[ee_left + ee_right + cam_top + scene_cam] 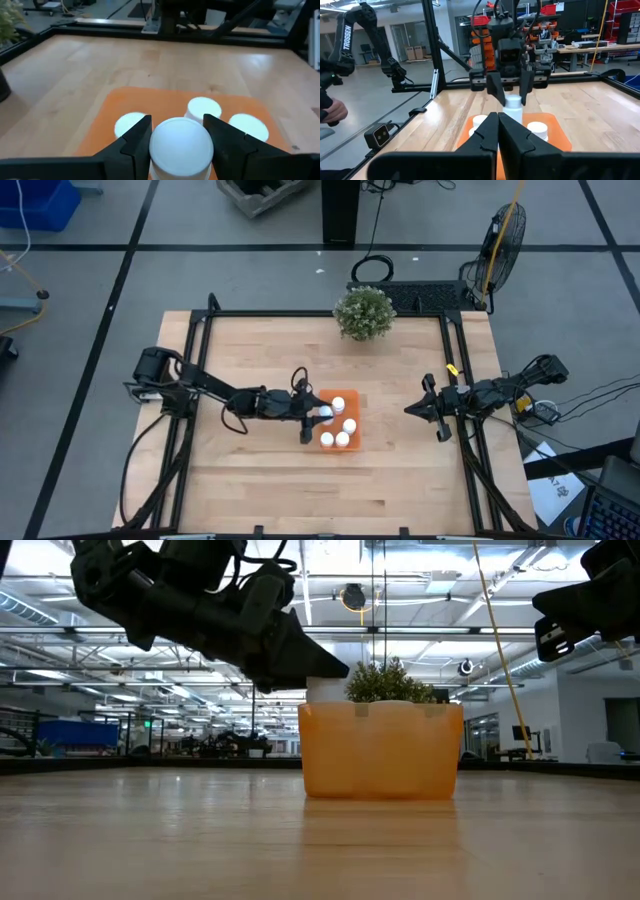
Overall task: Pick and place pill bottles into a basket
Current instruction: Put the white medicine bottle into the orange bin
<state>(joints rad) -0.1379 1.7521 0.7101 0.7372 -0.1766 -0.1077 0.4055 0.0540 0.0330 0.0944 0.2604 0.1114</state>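
Note:
The orange tray (pixel 340 423) lies at the table's middle and holds three white pill bottles upright on its floor (pixel 338 403) (pixel 350 425) (pixel 327 440), with one more beside them (pixel 342 439). My left gripper (pixel 318 415) is over the tray's left part, shut on another white bottle (pixel 180 146). That bottle also shows in the right wrist view (pixel 512 106). My right gripper (pixel 420 410) waits shut and empty near the table's right edge; it also shows in its own wrist view (pixel 498 127). My left gripper pinches the bottle at its cap (pixel 159 145) between its two fingers, one on each side. The fingers slant down from the table's left. The bottle hangs upright below the fingers (pixel 496 85), above the tray's floor and clear of the other bottles.
A round green potted plant (pixel 364 312) stands at the table's far edge, behind the tray. Black frame rails (pixel 460 380) run along the table's sides. A person's hand (pixel 330 111) shows beyond the table's edge in the right wrist view.

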